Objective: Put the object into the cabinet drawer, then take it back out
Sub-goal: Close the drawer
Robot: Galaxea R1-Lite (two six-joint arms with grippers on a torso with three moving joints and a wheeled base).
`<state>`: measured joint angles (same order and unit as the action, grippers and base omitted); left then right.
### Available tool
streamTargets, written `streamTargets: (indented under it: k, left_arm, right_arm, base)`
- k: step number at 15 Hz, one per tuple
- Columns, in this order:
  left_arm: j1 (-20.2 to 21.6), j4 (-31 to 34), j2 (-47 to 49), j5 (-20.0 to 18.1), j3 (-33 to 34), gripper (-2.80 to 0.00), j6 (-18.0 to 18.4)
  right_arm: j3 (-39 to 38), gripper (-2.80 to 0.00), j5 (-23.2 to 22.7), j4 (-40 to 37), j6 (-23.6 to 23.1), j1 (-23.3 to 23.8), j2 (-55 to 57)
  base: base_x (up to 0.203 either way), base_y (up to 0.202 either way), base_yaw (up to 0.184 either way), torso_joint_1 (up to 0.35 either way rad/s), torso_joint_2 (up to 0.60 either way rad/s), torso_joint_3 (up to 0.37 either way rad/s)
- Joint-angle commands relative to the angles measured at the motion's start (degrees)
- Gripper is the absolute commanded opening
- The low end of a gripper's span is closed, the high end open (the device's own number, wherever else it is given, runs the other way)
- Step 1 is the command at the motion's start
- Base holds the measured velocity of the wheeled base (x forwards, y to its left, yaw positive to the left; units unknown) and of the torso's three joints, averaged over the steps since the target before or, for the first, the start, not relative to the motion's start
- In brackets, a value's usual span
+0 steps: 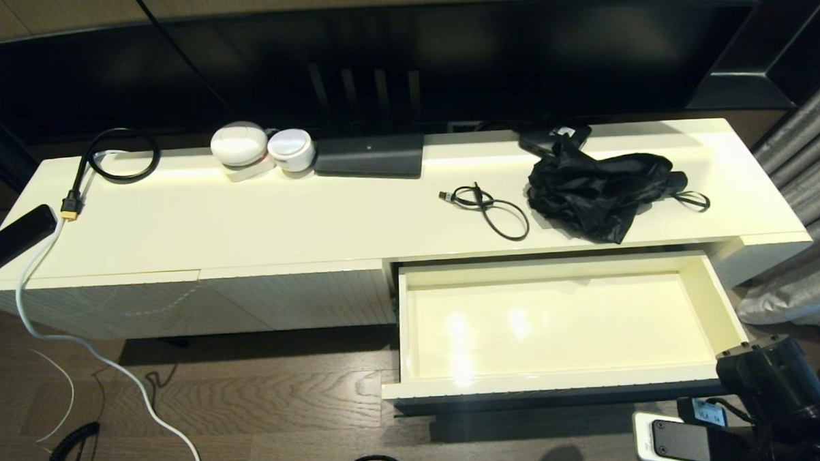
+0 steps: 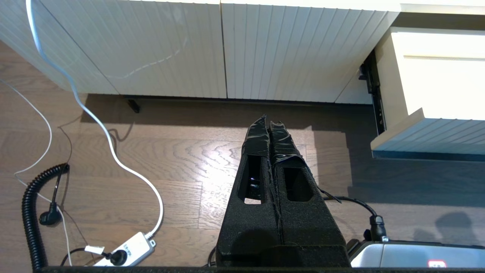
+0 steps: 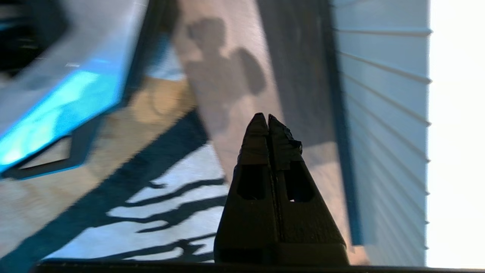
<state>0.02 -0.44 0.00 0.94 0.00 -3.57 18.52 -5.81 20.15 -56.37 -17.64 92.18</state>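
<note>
The cabinet drawer (image 1: 558, 381) stands pulled out at the right, its cream inside bare. Its ribbed front also shows in the left wrist view (image 2: 428, 132) and in the right wrist view (image 3: 382, 113). On the cabinet top above it lie a crumpled black folded umbrella (image 1: 599, 190) and a small looped black cable (image 1: 491, 210). My right arm (image 1: 770, 382) is low at the drawer's front right corner; the right gripper (image 3: 268, 115) is shut and empty, beside the drawer front over the floor. The left gripper (image 2: 268, 121) is shut and empty, low over the wood floor left of the drawer.
The cabinet top (image 1: 246, 222) carries two white round devices (image 1: 240, 144), a flat black box (image 1: 370, 157) and a black bar-shaped device (image 1: 11, 241) at its left end. A white cable (image 1: 115, 367) runs down to a power strip (image 2: 125, 248). Grey curtains (image 1: 810, 175) hang at the right.
</note>
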Motion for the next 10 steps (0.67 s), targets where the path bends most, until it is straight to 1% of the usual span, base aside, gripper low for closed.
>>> streamTargets:
  k: [1,4,5,6,8,10]
  left_arm:
    - [0.03,0.00,0.00,0.03,0.00,-2.80,-0.03]
    - [0.06,0.00,0.00,0.03,0.00,-2.80,-0.03]
    - [-0.02,0.00,0.00,0.03,0.01,-2.80,-0.03]
    - [0.06,0.00,0.00,0.03,0.00,-2.80,-0.03]
    - [0.00,0.00,0.00,0.03,0.00,-2.80,-0.03]
    - [-0.01,0.00,0.00,0.03,0.00,-2.80,-0.03]
  right_arm:
    - [0.23,-2.80,1.41,2.33,-0.32,-0.03,4.37]
    - [0.14,-2.80,4.05,10.13,-0.27,-0.03,8.99]
    - [0.30,-2.80,4.70,12.61,0.41,-0.08,9.97]
    - [0.63,-2.80,4.91,14.75,2.15,-0.11,10.57]
    - [0.82,-2.80,5.59,18.13,4.22,-0.11,10.98]
    - [0.73,-2.80,6.96,19.76,4.50,-0.18,9.96]
  base:
    - [0.000,0.000,0.000,0.000,0.00,0.000]
    - [0.000,0.000,0.000,0.000,0.00,0.000]
    - [0.000,0.000,0.000,0.000,0.00,0.000]
    - [0.000,0.000,0.000,0.000,0.00,0.000]
    - [0.000,0.000,0.000,0.000,0.00,0.000]
    - [0.000,0.000,0.000,0.000,0.00,0.000]
